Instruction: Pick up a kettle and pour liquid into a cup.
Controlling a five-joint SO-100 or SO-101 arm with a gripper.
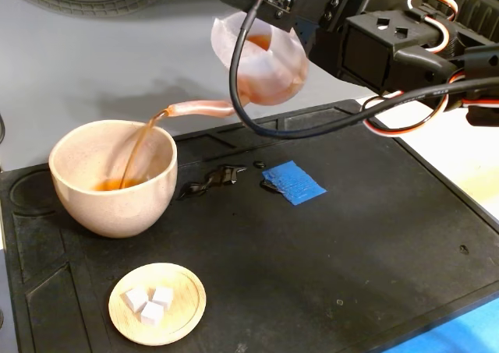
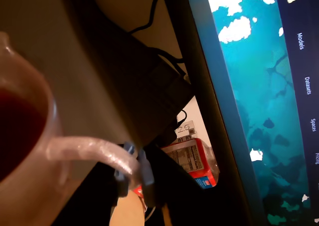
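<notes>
Translucent pink plastic kettle (image 1: 265, 61) is held tilted above the mat (image 1: 374, 236) by the gripper (image 1: 269, 14), clamped on its handle. Reddish-brown liquid (image 1: 134, 154) is streamed from the spout into the beige cup (image 1: 113, 178) at left in the fixed view; a wooden dish (image 1: 157, 303) with white cubes is seen in front.

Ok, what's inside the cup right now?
In the fixed view, the cup holds a shallow pool of reddish-brown liquid, with a stream falling in from the kettle spout. The near wall hides the bottom, so the true depth is unclear.
</notes>
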